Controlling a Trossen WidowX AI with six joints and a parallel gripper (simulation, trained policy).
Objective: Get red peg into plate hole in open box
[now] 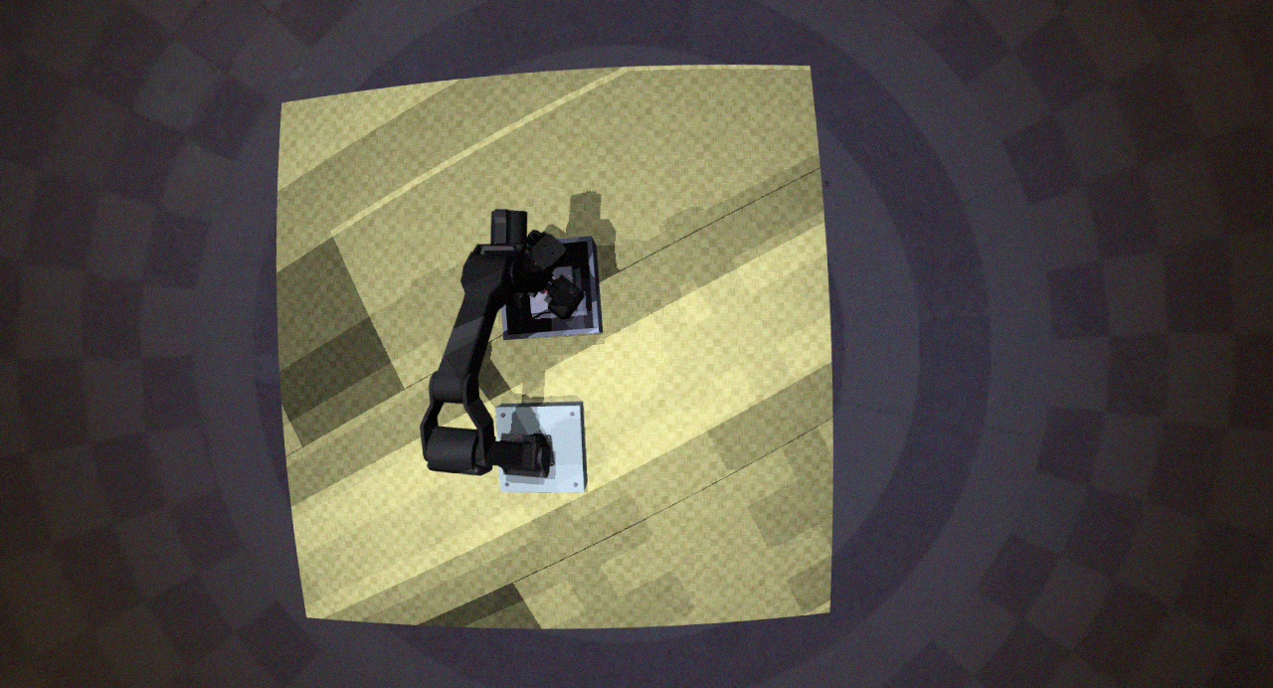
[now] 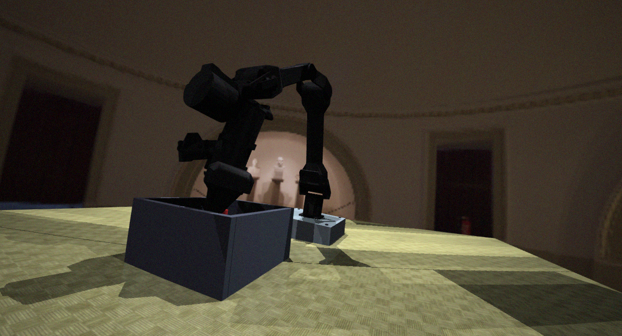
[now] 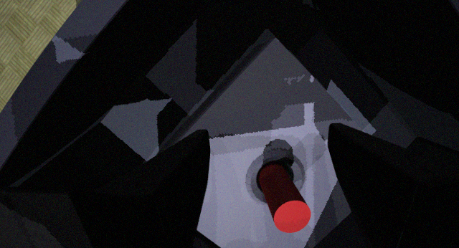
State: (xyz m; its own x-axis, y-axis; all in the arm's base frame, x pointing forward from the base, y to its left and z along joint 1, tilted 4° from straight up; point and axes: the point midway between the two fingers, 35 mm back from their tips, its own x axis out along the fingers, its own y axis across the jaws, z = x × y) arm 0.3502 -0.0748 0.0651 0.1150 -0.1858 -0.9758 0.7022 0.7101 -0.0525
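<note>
On my wrist feed I see the red peg (image 2: 225,211) (image 3: 283,194) standing at the hole in the plate (image 3: 233,191) inside the box (image 1: 552,334) (image 2: 182,243) (image 3: 32,94), its upper part sticking out, while my claw (image 1: 553,303) (image 2: 216,209) (image 3: 269,133) reaches in with fingers spread moderately wide either side, gripping nothing.

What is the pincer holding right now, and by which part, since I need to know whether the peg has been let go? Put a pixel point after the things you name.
Nothing is held: the pincer (image 3: 269,133) is open, with gaps either side of the red peg (image 3: 283,191), whose lower end is at the hole.
</note>
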